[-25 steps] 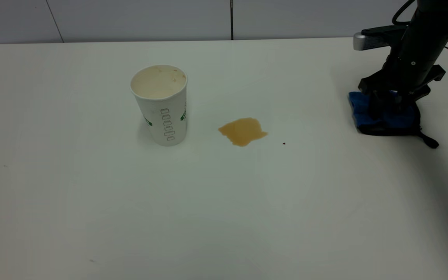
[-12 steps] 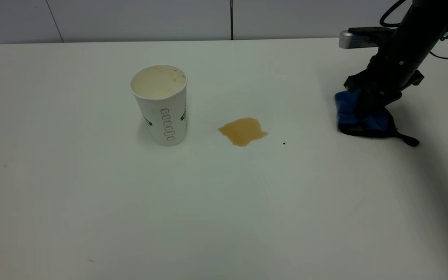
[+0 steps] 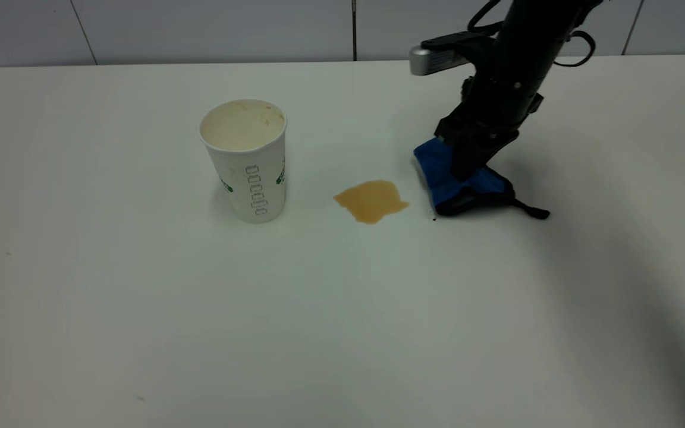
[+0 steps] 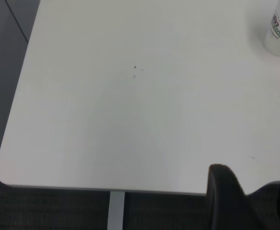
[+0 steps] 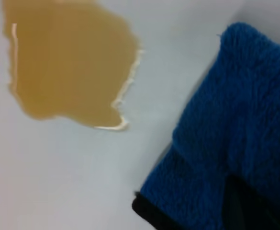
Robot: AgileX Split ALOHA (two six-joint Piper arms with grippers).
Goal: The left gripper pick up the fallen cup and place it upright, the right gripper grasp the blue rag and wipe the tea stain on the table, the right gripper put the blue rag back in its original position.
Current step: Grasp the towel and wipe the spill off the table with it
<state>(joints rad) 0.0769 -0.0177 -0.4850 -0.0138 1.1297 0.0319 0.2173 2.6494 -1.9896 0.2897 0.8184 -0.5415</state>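
Upright, the cup [image 3: 247, 159] holds only tea-stained walls.

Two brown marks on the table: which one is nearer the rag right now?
The tiny dark speck, just off the blue rag's lower edge. The tea stain, the larger amber puddle, lies farther toward the cup.

The big white table [image 3: 342, 309] has a paper cup [image 3: 248, 160] standing up on it. Beside the cup is a brown tea stain [image 3: 371, 201]. Just right of the stain, a blue rag [image 3: 446, 178] touches the table.
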